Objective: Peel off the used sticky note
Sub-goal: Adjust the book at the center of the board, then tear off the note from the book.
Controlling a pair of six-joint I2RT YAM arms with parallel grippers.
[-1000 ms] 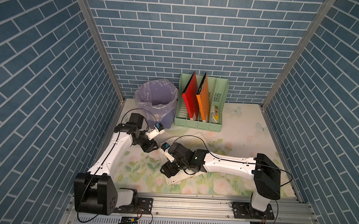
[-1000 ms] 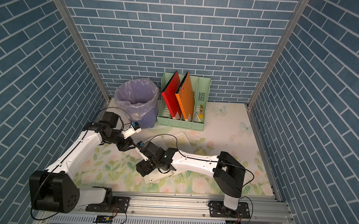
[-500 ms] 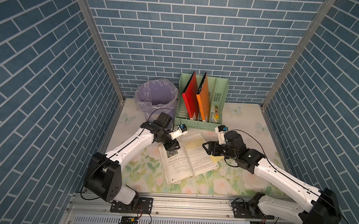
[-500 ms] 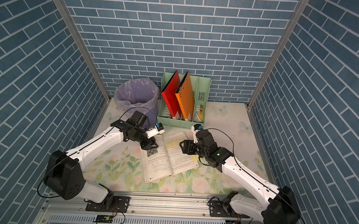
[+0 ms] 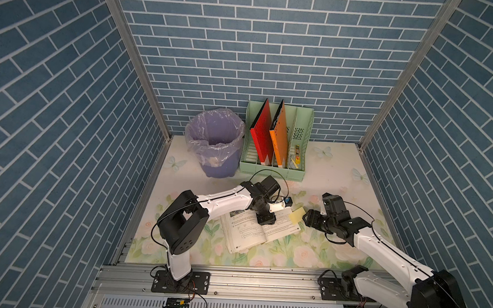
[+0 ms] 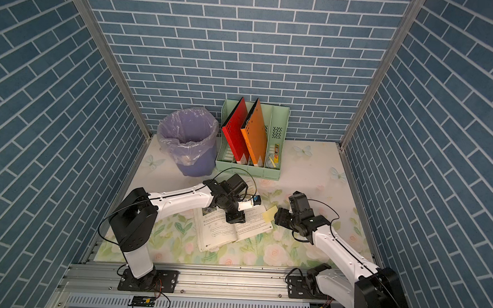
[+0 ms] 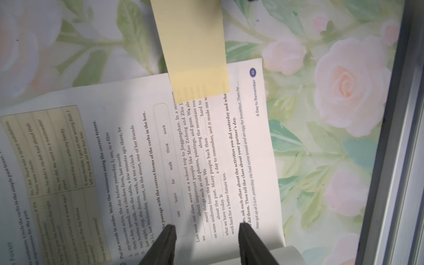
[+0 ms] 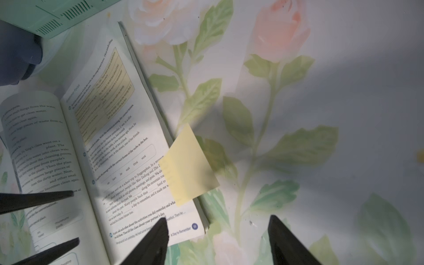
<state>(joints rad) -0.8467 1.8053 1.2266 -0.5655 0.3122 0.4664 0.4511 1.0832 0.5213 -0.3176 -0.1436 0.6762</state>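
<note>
Lower centre of both top views, nearest the rail: open book [image 5: 250, 233] flat on the counter [image 5: 334, 176]. Left gripper [image 5: 266, 219] is moving just above the page near the spine, jaws part open with nothing between them. My read is it's going for a hold-down so the page doesn't lift with the peel.

Just right of it in frame is the sticky note [image 5: 296, 216]. It's yellow, with one strip stuck on the page's outer edge and the rest overhanging the counter, so the free flap is the easy bite. Right gripper [image 5: 307, 219] sits just beside that flap, jaws wide and empty, no contact as far as I can tell. Peel not started.

Further back, upper centre: lined purple bin [image 5: 218, 165], likely the drop spot. Beside it, green file rack [image 5: 295, 176] with red folder [image 5: 262, 135] and orange folder [image 5: 281, 136], well clear.
</note>
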